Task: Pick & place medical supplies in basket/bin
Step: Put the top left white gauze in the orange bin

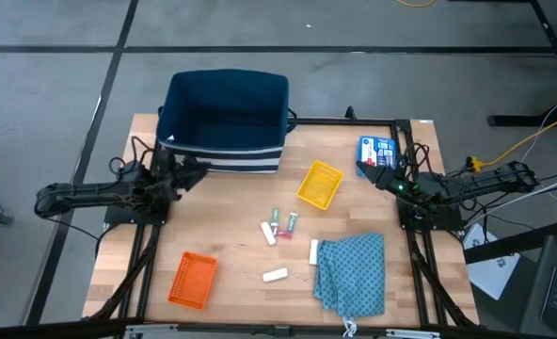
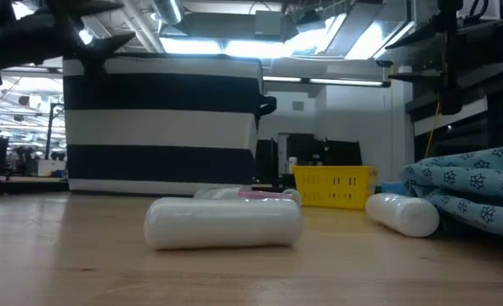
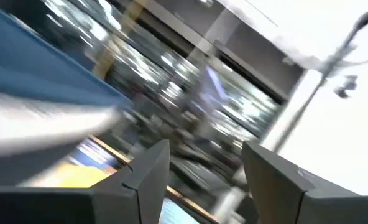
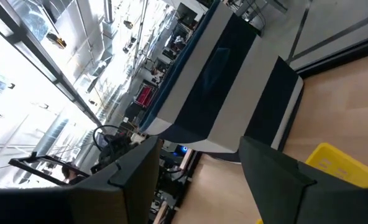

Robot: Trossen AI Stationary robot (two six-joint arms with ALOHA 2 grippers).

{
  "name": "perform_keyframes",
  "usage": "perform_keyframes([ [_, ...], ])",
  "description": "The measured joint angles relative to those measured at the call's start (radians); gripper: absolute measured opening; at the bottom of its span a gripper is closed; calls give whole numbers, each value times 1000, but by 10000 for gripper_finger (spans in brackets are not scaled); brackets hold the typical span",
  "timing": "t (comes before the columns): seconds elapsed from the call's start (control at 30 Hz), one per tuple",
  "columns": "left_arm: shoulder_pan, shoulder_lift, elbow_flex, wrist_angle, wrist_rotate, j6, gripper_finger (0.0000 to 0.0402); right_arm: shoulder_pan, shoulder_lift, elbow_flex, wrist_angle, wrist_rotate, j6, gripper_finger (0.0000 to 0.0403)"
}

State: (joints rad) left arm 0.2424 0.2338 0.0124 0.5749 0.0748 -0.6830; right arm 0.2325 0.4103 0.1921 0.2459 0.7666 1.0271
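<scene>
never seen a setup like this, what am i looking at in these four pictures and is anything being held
Two robot arms work at a wooden table. One picture looks down from above, one looks level across the tabletop, and two come from cameras on the arms' wrists. The left end effector sits by the navy striped bin, the right end effector near a blue box; both are open and hold nothing. On the table lie white rolls, small tubes, a teal cloth, a yellow basket and an orange basket.
</scene>
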Motion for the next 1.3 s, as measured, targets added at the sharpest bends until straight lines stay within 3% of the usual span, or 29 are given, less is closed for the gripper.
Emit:
perform_keyframes([
  [0.27,-57,8,0,-26,150,-325,198,0,0,0,-1,1,-3,224],
  [0.57,-199,125,5,-26,130,-549,198,0,1,0,-2,4,-2,224],
  [0.8,-331,341,184,-77,55,-380,198,0,1,0,-4,4,4,224],
  [1.07,-417,648,548,-651,27,-95,198,0,4,0,-36,-25,36,224],
  [1.3,-441,926,800,-787,-45,74,198,0,4,0,-86,-145,34,224],
])
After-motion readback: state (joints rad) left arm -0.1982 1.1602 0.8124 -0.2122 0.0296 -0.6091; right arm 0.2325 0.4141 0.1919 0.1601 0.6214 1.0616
